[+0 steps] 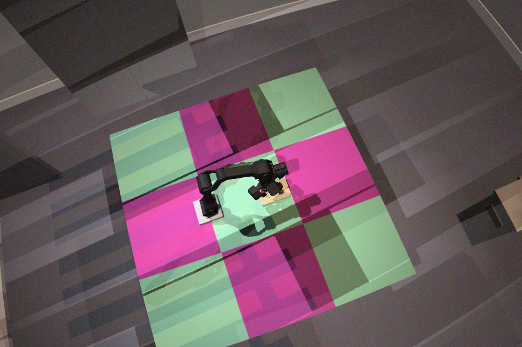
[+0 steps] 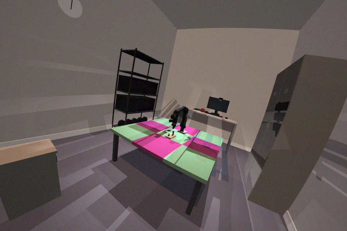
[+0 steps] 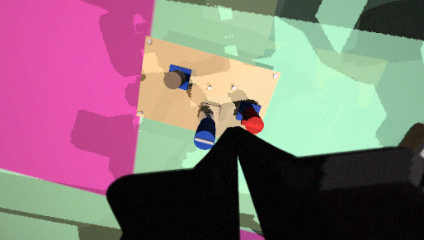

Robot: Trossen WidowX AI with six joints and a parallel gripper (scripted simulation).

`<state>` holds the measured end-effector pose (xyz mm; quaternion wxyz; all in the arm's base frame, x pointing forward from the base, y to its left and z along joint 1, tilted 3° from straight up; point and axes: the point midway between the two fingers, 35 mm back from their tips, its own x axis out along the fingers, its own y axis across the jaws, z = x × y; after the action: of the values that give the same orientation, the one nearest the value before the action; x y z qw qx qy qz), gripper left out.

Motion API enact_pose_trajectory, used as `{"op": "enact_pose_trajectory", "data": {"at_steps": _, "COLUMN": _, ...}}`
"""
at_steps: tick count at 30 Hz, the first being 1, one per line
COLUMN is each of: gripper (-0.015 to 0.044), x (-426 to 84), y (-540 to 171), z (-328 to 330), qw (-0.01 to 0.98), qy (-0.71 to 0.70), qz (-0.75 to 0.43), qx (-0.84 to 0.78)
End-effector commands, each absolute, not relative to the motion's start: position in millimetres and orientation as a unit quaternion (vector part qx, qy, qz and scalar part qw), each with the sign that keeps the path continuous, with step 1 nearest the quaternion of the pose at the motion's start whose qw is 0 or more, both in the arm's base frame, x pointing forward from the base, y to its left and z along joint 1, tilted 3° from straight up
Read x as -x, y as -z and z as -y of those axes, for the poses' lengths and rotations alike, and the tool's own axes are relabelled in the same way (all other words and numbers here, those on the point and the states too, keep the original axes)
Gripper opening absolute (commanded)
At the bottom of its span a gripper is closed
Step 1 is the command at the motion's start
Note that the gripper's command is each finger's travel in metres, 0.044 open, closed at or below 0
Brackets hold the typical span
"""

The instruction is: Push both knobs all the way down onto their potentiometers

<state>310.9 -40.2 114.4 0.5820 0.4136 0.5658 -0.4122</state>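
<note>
The tan circuit board stands on the table. In the wrist view, a grey-brown round knob is over a blue potentiometer at the board's left. A red knob rises from another blue potentiometer at the right. A tall blue cylinder with a pale stripe on top stands between them, nearer the gripper. My gripper is shut and empty, its tips above the board and just left of the red knob in the wrist view. How far each knob sits down cannot be told.
The arm's white base plate is on the checkered green and pink table. Small pale pins stick up from the board between the potentiometers. A shelf, a desk with a monitor and cabinets stand away from the table.
</note>
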Motion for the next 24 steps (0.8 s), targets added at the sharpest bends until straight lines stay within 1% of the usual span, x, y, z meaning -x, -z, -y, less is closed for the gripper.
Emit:
{"op": "enact_pose_trajectory", "data": {"at_steps": 1, "gripper": 0.0000, "x": -314.7, "y": -115.9, "z": 38.0, "qw": 0.548, "qy": 0.452, "qz": -0.538, "qx": -0.455}}
{"op": "enact_pose_trajectory", "data": {"at_steps": 24, "gripper": 0.0000, "x": -324.3, "y": -129.9, "z": 29.2, "qw": 0.323, "qy": 0.628, "qz": -0.327, "qx": -0.628}}
